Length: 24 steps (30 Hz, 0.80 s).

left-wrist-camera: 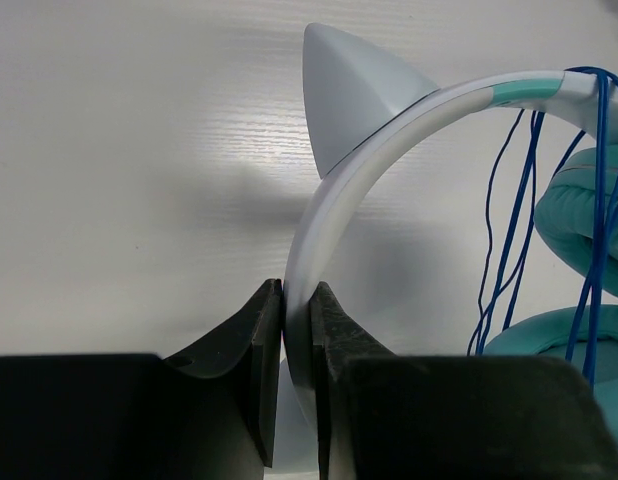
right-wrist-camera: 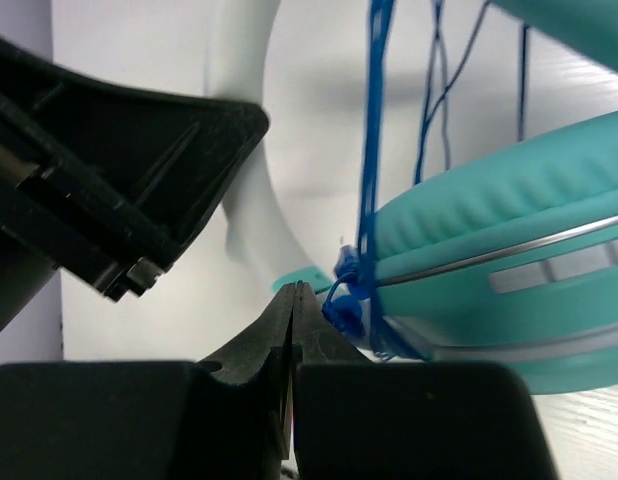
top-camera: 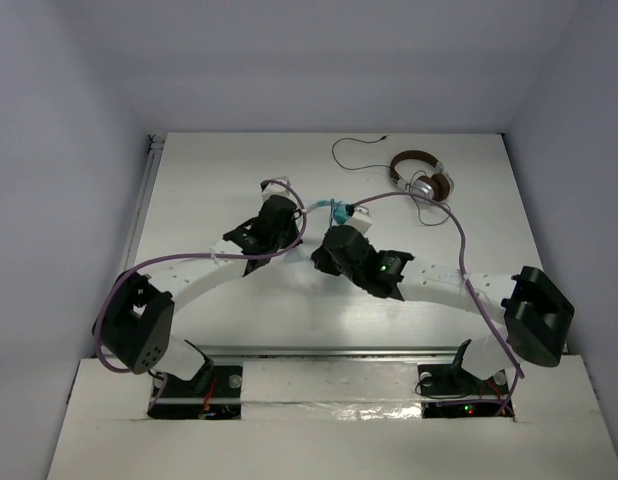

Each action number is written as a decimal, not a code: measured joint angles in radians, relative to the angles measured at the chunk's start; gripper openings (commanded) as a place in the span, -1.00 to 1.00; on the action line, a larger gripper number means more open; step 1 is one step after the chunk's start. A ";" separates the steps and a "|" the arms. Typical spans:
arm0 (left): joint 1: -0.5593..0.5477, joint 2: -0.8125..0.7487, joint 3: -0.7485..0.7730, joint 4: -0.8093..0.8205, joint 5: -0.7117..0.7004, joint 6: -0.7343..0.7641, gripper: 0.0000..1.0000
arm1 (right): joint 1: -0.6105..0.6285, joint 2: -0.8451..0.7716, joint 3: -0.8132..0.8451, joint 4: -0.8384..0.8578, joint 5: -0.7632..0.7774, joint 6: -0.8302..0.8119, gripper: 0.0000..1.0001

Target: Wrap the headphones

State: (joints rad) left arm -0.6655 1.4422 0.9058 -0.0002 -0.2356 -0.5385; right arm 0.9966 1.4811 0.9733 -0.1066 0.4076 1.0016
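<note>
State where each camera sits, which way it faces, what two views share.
Top external: above, behind the bases, looking down on the table, both arms showing.
Left wrist: on the left hand, facing the headband it clamps.
Right wrist: on the right hand, facing a teal ear cup.
Shared: both wrist views show the blue cable.

2 white arms [top-camera: 194, 275] with black joints, purple cables [top-camera: 461, 245], matte black jaws

walls [top-camera: 319, 60]: plain pale grey, three sides | counter [top-camera: 204, 175]: white, faint wood grain | light: soft, even
</note>
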 measured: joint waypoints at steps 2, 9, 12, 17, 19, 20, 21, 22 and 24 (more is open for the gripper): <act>0.000 -0.003 0.000 -0.004 0.001 0.000 -1.00 | 0.000 -0.003 0.000 -0.007 0.035 0.000 -1.00; 0.000 -0.028 -0.001 -0.007 0.004 0.000 -1.00 | 0.000 -0.016 0.019 -0.035 0.075 -0.028 -1.00; 0.000 -0.029 -0.001 -0.008 0.005 0.000 -1.00 | 0.000 -0.042 0.035 -0.037 0.021 -0.065 -0.90; 0.000 -0.029 -0.001 -0.011 0.016 0.000 -1.00 | 0.000 -0.121 0.111 -0.036 -0.095 -0.111 -0.53; 0.000 -0.029 -0.001 -0.013 0.019 0.000 -1.00 | 0.000 -0.167 0.140 -0.036 -0.122 -0.120 -0.51; 0.000 -0.029 -0.001 -0.013 0.021 0.000 -1.00 | 0.000 -0.193 0.148 -0.036 -0.128 -0.123 -0.51; 0.000 -0.029 -0.001 -0.014 0.023 0.000 -1.00 | 0.000 -0.217 0.150 -0.038 -0.128 -0.126 -0.51; 0.000 -0.030 -0.001 -0.015 0.025 0.000 -1.00 | 0.000 -0.249 0.147 -0.044 -0.127 -0.127 -0.58; 0.000 -0.033 -0.005 -0.016 0.030 0.000 -1.00 | 0.000 -0.316 0.116 -0.048 -0.108 -0.135 -0.76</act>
State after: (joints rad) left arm -0.6655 1.4090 0.9012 -0.0162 -0.2058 -0.5381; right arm 0.9966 1.1652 1.0897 -0.1547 0.2993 0.8669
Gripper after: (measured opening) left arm 0.102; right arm 0.185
